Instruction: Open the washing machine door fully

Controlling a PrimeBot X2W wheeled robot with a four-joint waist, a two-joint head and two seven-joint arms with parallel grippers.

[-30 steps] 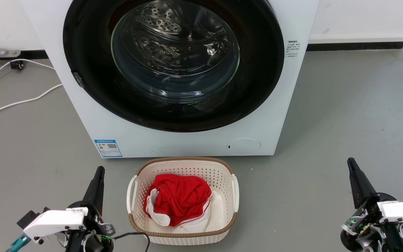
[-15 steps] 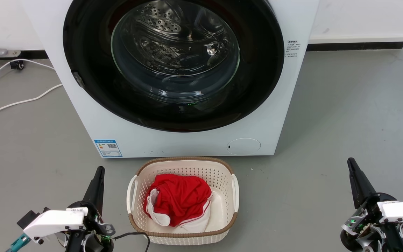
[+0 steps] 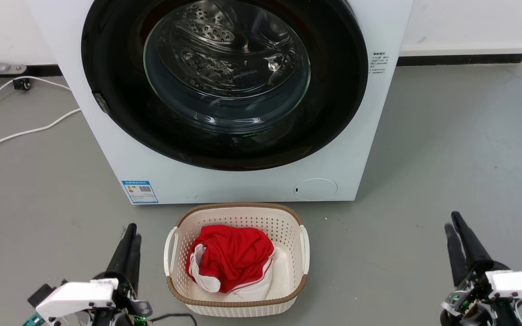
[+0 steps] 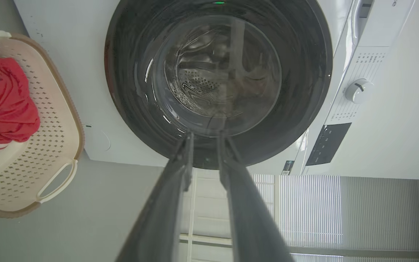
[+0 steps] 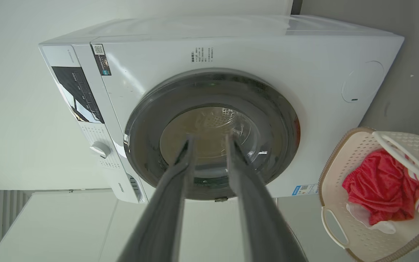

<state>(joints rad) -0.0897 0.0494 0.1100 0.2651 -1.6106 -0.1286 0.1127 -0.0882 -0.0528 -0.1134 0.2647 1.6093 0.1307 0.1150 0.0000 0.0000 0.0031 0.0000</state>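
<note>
The washing machine door sits closed against the machine, far side. My left gripper and right gripper hover near, fingers parted, grasping nothing.

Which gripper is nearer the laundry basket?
Left. The left gripper sits close beside the basket, just off its left handle. The right gripper is far out past its right side.

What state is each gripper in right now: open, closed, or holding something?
Left gripper: open, holding nothing.
Right gripper: open, holding nothing.
</note>
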